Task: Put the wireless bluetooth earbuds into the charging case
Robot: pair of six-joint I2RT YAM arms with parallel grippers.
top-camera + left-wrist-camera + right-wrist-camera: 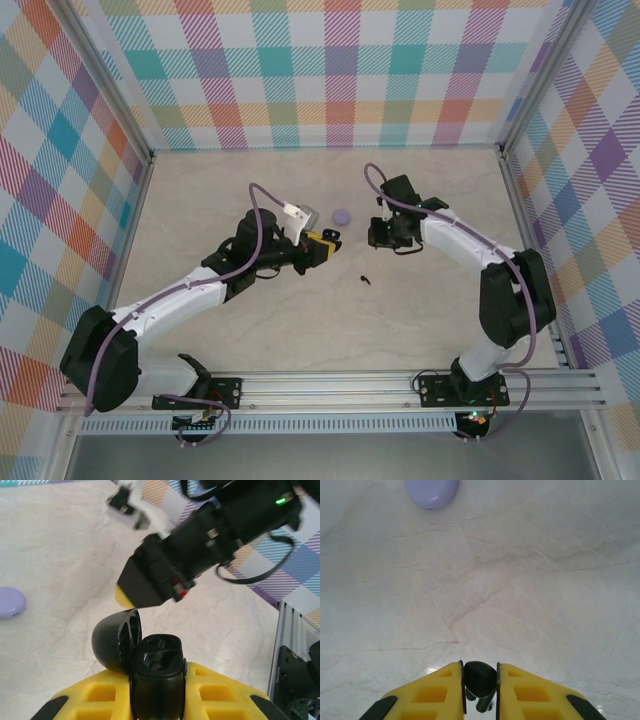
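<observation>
The left pincer [157, 695] is clamped on the base of the black charging case [157, 667], apparently lifted off the desk [250, 330] near its middle. The lid [114, 640] is swung fully back to one side, so the moulded wells face up and out toward the other arm. That pose looks chosen to offer an unobstructed socket.

The right pincer [480, 669] is almost closed on a black earbud [480, 681], pinched between its yellow pads with part of the bud poking out past them (a grip that seems to leave an end free to enter a well). It hangs below and beside the open case, apart from it.

A second black earbud [365, 279] lies loose on the desk, closer to the near edge than either pincer, presumably waiting its turn. A lilac case [342, 215], apparently shut, sits just toward the far edge from the pincers, out of their way.
</observation>
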